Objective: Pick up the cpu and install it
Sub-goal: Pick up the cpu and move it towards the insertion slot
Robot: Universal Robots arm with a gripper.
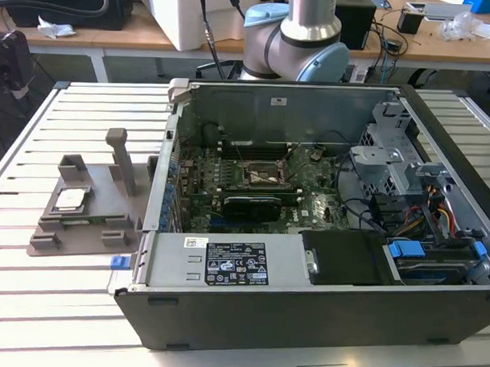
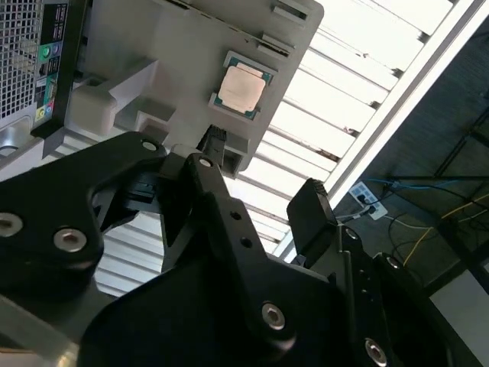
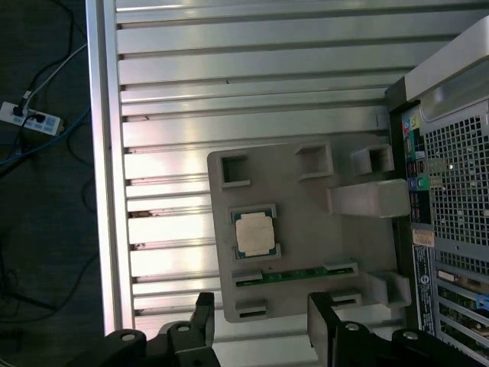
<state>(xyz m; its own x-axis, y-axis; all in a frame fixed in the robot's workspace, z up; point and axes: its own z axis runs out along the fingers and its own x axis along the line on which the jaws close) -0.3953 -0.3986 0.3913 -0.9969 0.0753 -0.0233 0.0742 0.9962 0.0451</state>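
Cpu (image 3: 254, 233) sits flat in its pocket on the grey holder tray (image 3: 306, 199), on the slatted surface (image 3: 229, 76). In the exterior view it's at nine o'clock from the open computer case (image 1: 305, 314). The fingers (image 3: 325, 317) hover over the tray, spread apart and empty.

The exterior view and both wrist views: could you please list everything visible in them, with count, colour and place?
cpu: one, silvery, seated in a recess of the holder tray.
holder tray: one, grey, on the table, to the exterior view's left of the computer case.
computer case: one, dark grey, lying open on the table.
motherboard: one, green, inside the case.
table: one, pale slatted metal, under the tray and case.
power strip: one, white, on the floor beside the table.
arm: one, silver and blue, behind the case in the exterior view.
jaws: two, black, apart and empty, above the tray's edge.
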